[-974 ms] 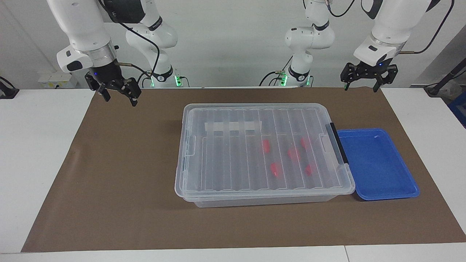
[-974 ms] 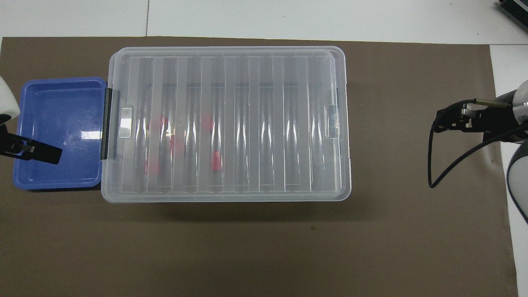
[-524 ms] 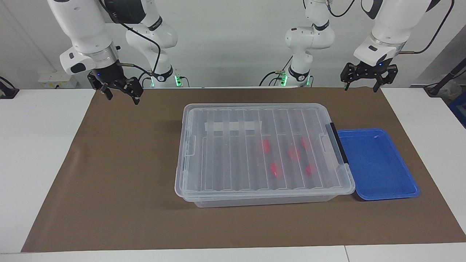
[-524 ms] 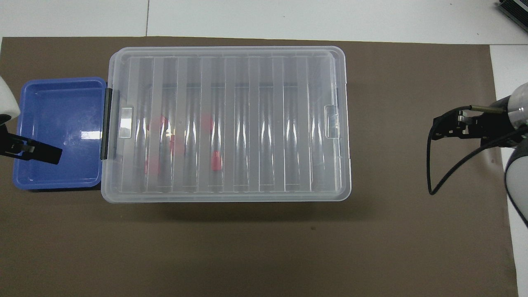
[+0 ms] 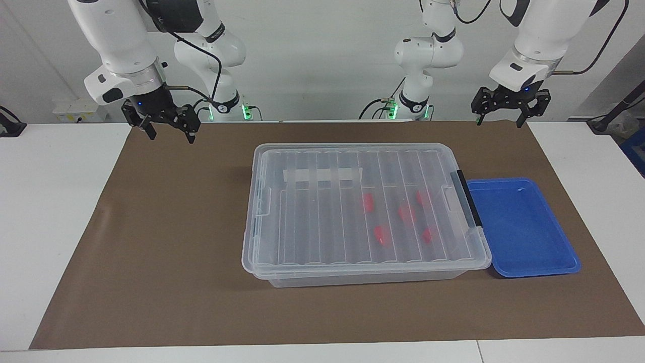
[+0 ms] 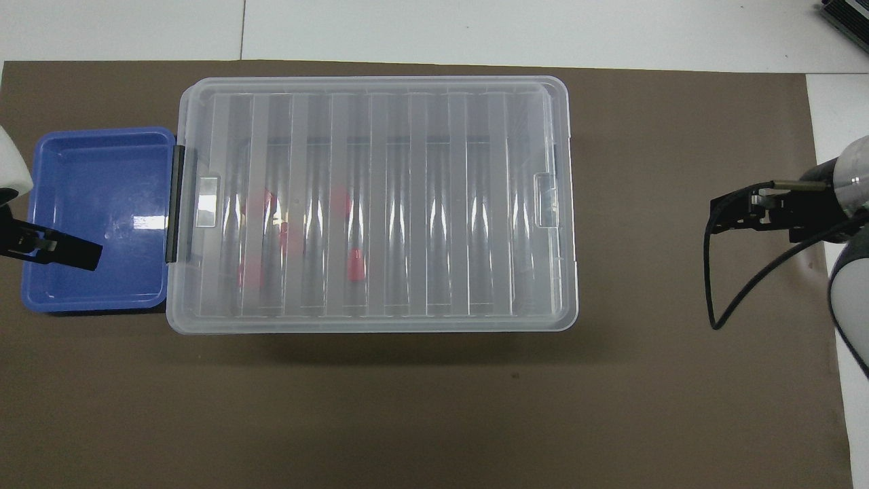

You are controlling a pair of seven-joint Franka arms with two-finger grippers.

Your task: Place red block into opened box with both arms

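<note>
Five blocks point(image 5: 405, 213) lie in the lidded box point(image 5: 312, 262), the tray point(image 5: 524, 257) touching its left-arm end.

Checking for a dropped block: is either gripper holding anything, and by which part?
Nothing is held. The left gripper and right gripper both hang open and empty above the brown mat.

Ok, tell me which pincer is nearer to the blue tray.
Left. The left pincer hangs raised at the blue tray's end of the table, open. The right pincer hangs open over the brown mat at the right arm's end, with the clear box between.
</note>
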